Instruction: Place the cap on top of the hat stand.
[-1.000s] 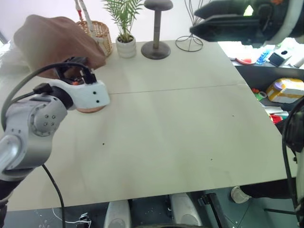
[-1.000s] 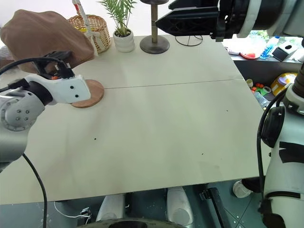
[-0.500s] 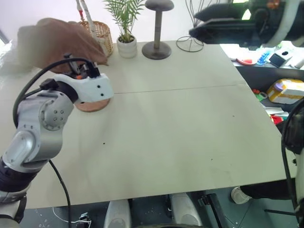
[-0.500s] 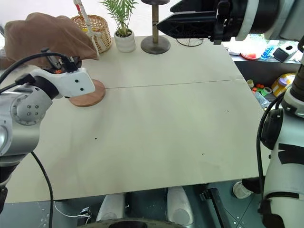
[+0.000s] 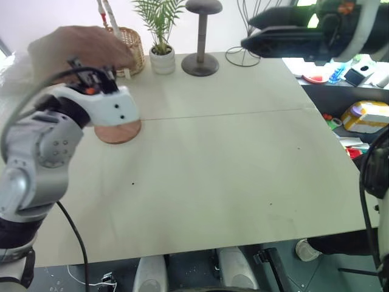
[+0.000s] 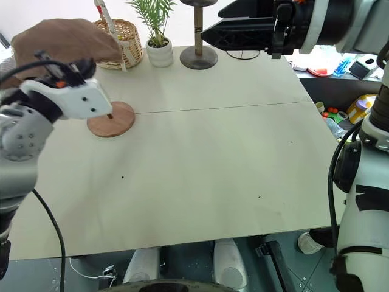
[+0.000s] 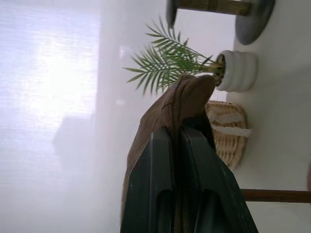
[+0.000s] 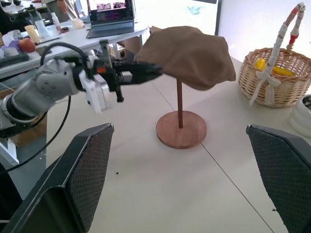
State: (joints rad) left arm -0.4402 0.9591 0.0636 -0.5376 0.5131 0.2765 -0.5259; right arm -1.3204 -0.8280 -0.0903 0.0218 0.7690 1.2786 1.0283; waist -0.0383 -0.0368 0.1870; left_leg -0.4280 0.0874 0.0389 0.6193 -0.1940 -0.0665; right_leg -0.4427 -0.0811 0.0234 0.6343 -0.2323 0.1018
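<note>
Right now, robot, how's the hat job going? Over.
Left gripper shut on the cap. Right gripper open, holding nothing. Cap draped over the hat stand. Nothing in the way. Over.

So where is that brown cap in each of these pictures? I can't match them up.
Left eye view: the cap is at the upper left, above the left gripper.
Right eye view: upper left again.
Left wrist view: at the centre, its edge pinched between the black fingers.
Right wrist view: upper centre, over the hat stand.
Shared landmark: the wicker basket beside the cap.
</note>
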